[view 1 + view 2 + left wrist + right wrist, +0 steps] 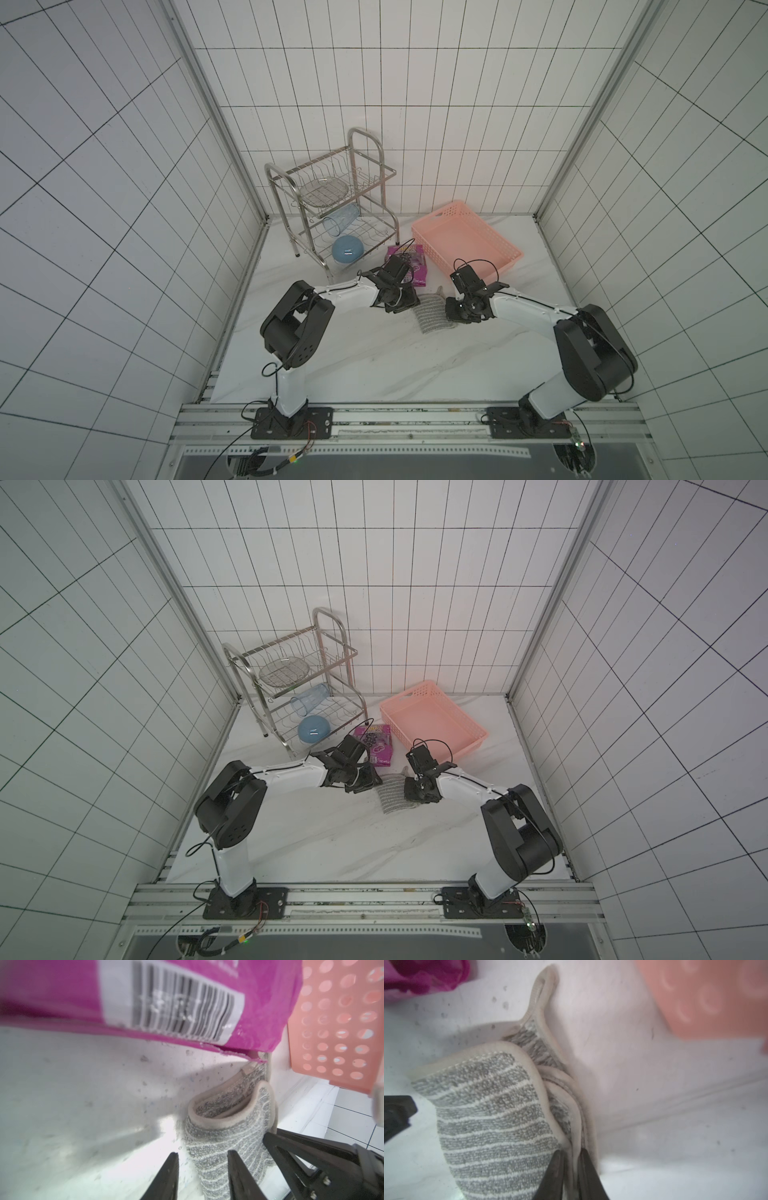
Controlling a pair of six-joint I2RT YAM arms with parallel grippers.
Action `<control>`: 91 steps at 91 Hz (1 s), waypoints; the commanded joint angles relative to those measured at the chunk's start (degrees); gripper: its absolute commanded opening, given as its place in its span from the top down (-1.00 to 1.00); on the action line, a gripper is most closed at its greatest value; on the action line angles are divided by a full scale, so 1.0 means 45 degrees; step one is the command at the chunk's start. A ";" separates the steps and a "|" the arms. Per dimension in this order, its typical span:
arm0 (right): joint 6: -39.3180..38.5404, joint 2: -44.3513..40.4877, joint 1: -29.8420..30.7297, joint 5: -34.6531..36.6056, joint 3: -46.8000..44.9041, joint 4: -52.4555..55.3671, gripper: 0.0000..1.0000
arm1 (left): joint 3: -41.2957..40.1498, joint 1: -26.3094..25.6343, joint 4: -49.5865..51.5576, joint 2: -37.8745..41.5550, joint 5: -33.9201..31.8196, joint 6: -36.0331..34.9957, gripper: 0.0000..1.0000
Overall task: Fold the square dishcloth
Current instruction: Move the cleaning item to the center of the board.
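The square dishcloth, grey with fine light stripes and a plain border, lies bunched and doubled over on the marble table between the two arms. My right gripper is part open around its stacked border edges at the cloth's right side. The corner loop sticks out beyond the fingers. My left gripper stands open at the cloth's left edge. One finger rests over the striped cloth, the other over bare table.
A magenta snack packet lies just behind the left gripper, close to the cloth. The pink basket sits at the back right, near the right wrist. A metal dish rack with a blue cup and blue bowl stands at the back left.
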State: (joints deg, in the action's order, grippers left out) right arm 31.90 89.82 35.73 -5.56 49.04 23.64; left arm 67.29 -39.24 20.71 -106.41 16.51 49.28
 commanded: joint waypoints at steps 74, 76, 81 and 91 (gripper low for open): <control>-0.0039 0.0463 0.0138 0.0990 0.1076 -0.0124 0.31 | -0.0307 -0.0477 -0.0692 0.0778 -0.0026 -0.0359 0.22; -0.0053 0.0522 0.0130 0.0955 0.1076 -0.0133 0.30 | -0.0349 -0.0478 -0.0744 0.0776 0.0020 -0.0334 0.22; -0.0030 0.0674 0.0140 0.0846 0.1076 -0.0181 0.29 | -0.0422 -0.0500 -0.0825 0.0744 0.0105 -0.0262 0.22; -0.0052 0.0869 0.0134 0.0505 0.0968 -0.0535 0.29 | -0.0422 -0.0518 -0.0888 0.0585 0.0149 -0.0176 0.22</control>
State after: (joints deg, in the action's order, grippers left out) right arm 32.12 92.38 36.71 -1.72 52.82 22.37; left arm 65.25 -41.21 18.68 -102.08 16.40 48.07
